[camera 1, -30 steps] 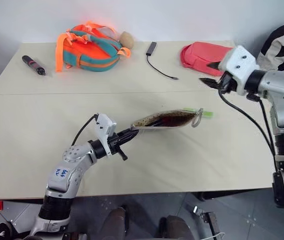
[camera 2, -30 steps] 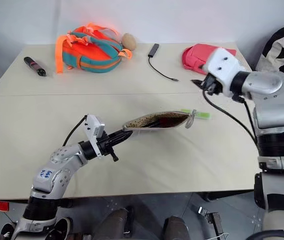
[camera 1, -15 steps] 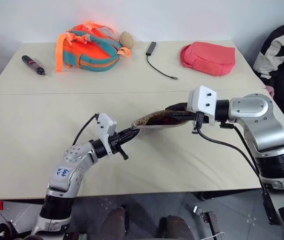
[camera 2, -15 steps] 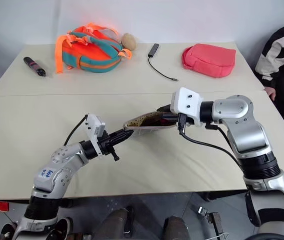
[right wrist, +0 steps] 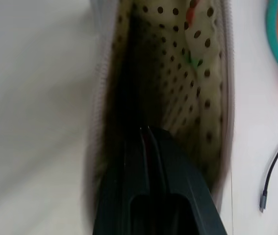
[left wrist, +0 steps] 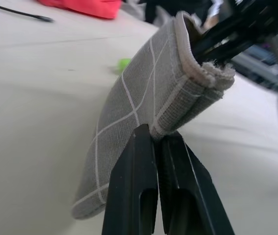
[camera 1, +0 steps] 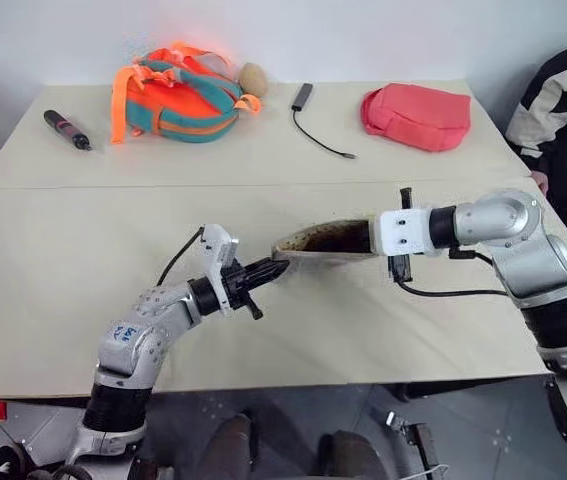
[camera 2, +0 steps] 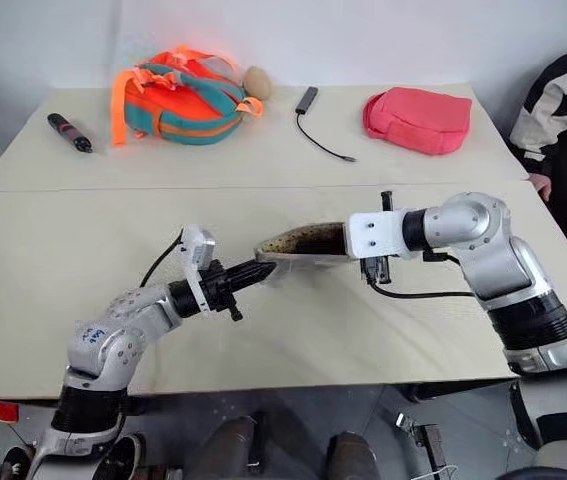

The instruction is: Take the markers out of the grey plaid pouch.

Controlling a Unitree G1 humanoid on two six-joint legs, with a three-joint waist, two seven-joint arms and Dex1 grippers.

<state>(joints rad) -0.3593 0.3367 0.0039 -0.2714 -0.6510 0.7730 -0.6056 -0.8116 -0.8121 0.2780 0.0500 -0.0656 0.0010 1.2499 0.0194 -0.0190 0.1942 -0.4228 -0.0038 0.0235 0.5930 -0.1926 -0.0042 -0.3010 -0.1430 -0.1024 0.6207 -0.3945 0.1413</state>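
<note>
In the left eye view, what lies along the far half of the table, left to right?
Black pen-like tool → orange-and-teal backpack → black cable → pink pouch.

No legible text, label or number anywhere.

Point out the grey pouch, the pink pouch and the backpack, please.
grey pouch (left wrist: 143,98), left wrist view, on its plaid side.
pink pouch (camera 1: 418,115), left eye view, on its top.
backpack (camera 1: 178,95), left eye view, on its middle.

The beige table (camera 1: 53,300) carries a backpack (camera 1: 175,95), pink pouch (camera 1: 415,116), cable (camera 1: 319,135) and black pen (camera 1: 67,130).
</note>
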